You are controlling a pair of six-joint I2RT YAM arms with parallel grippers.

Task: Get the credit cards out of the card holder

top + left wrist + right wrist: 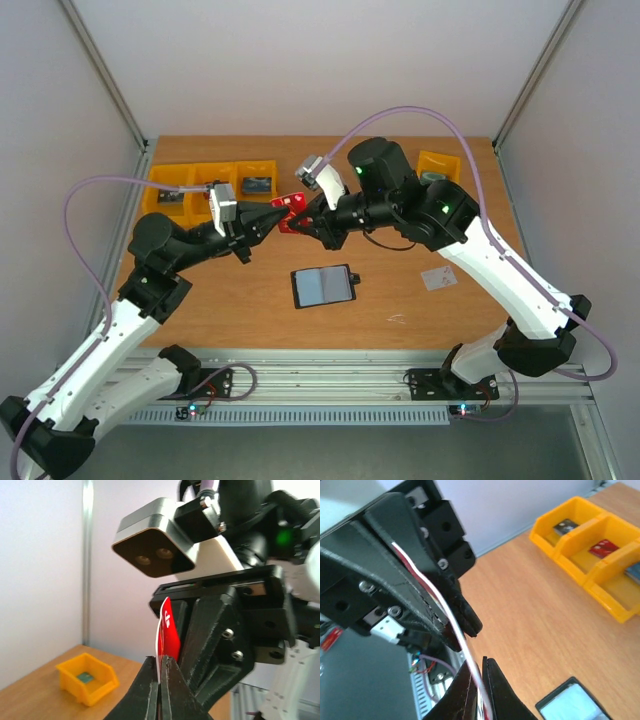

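1. Left gripper (pixel 279 216) reaches in from the left above the table (pixel 200 310), its jaws pinched together on one edge of the red card (pixel 291 211); a row of yellow bins (pixel 168 181) stands behind it along the far edge
2. Red card hangs in the air between the two grippers, clear of the table and standing on edge in the left wrist view, with each end caught in a pair of jaws
3. Right gripper (pixel 302 222) meets it from the right, fingers closed tight on the card's other end, almost tip to tip with the left one
4. Card holder (pixel 322 285) lies open and flat on the table nearer the arm bases, grey-blue inside up, its small black tab on the right side
5. Whitish card (pixel 438 277) lies flat on the wood, well to the right of the holder and apart from it
6. Single yellow bin (pixel 432 160) sits at the far right corner
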